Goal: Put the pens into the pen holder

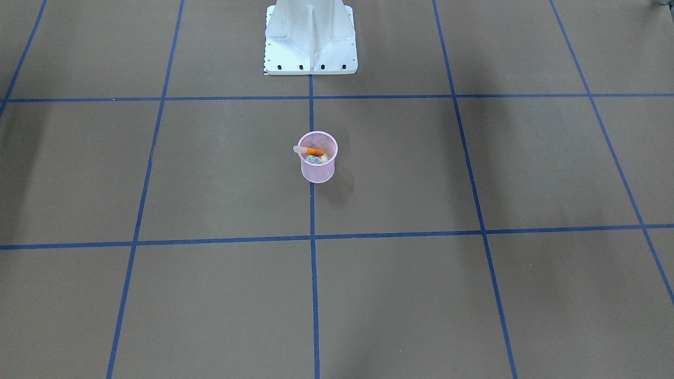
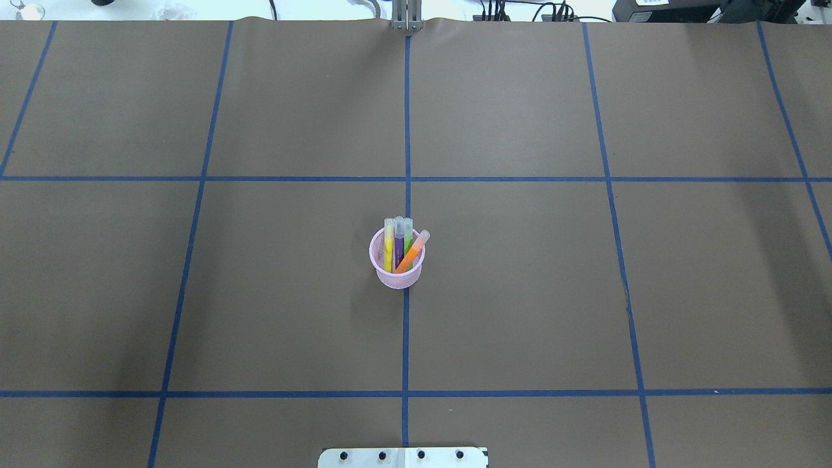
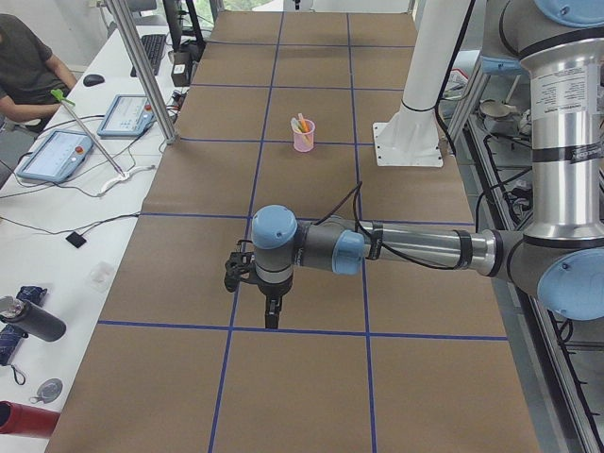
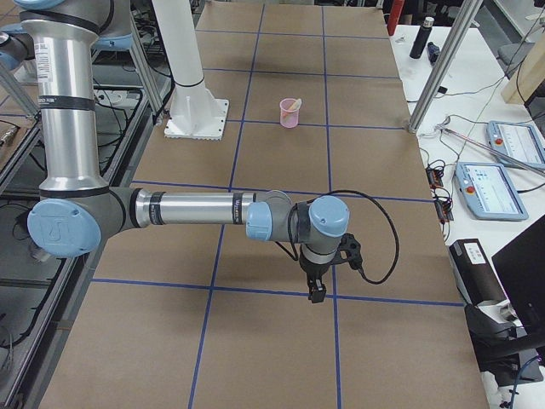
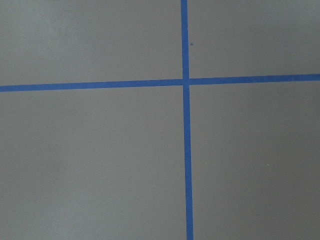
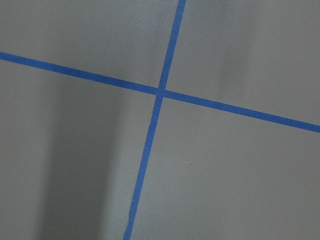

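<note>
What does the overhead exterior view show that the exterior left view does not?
Only overhead: the four pens told apart, yellow, purple, green and orange. Only exterior left: the left arm, its gripper low over the table well away from the pen holder, and an operator. Both: the pink pen holder upright on the brown table with blue tape lines.

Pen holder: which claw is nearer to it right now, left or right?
Neither, clearly. The left claw hangs far off toward the table's left end, the right claw far toward its right end; the pen holder stands midway.
</note>
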Motion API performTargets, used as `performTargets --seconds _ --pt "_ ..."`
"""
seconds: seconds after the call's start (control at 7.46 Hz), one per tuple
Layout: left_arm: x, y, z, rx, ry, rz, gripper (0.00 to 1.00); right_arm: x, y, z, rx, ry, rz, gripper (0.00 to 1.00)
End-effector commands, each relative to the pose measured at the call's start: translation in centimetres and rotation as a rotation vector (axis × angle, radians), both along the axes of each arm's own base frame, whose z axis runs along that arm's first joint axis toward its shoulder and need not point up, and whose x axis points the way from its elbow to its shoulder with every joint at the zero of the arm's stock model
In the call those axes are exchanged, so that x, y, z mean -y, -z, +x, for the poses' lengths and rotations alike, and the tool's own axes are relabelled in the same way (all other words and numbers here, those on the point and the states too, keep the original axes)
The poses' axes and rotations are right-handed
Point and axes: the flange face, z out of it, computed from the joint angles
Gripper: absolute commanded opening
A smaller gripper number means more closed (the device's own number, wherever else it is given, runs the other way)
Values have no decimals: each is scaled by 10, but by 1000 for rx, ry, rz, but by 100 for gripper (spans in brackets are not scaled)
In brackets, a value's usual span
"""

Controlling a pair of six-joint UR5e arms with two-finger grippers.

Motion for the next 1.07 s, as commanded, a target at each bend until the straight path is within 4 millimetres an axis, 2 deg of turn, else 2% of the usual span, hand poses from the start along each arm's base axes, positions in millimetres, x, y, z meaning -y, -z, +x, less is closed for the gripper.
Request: performTargets --seconds 0.0,0.27,0.67,0.94 --pt "0 -4 0 -7 5 -19 100 0 9 2 -39 3 -30 100" --pt "-3 -8 0 -8 5 -29 100 -12 0 3 -44 6 -44 100" --pt "-2 -3 4 -62 1 -102 100 -13 -3 3 -59 9 -48 100" --pt "-4 -10 4 -63 0 -114 100 -13 -4 2 -56 8 -49 100"
